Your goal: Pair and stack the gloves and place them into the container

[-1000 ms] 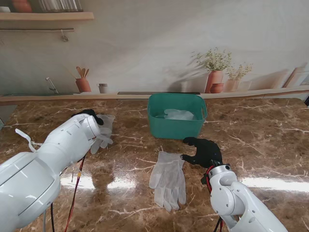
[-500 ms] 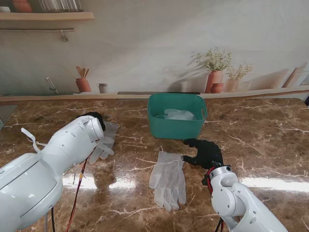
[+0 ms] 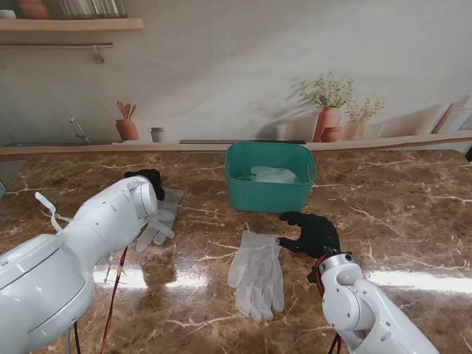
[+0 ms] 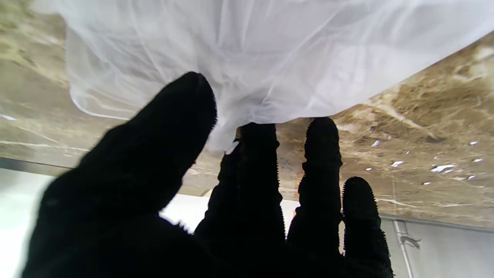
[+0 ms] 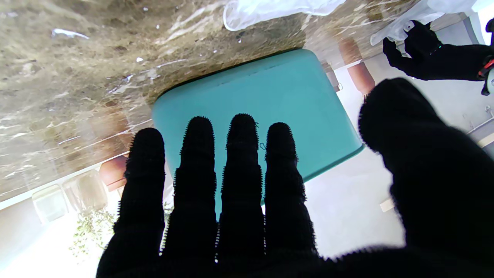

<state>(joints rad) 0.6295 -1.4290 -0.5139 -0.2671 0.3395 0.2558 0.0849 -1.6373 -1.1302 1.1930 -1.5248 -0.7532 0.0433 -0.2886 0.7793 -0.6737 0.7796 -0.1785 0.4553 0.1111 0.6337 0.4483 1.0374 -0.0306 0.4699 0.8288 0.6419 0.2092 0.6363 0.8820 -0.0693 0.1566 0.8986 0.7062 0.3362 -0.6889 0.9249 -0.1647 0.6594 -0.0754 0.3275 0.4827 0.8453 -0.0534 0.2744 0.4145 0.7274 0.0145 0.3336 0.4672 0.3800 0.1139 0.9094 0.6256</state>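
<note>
Two loose gloves remain: one glove (image 3: 161, 216) at middle left, its cuff pinched by the left hand (image 3: 147, 179), and a second glove (image 3: 257, 271) flat at lower centre. To pair them well, carry the first low and lay it squarely on the second. Beside it, the right hand (image 3: 311, 232) hovers spread, empty, near the container (image 3: 270, 193).
</note>
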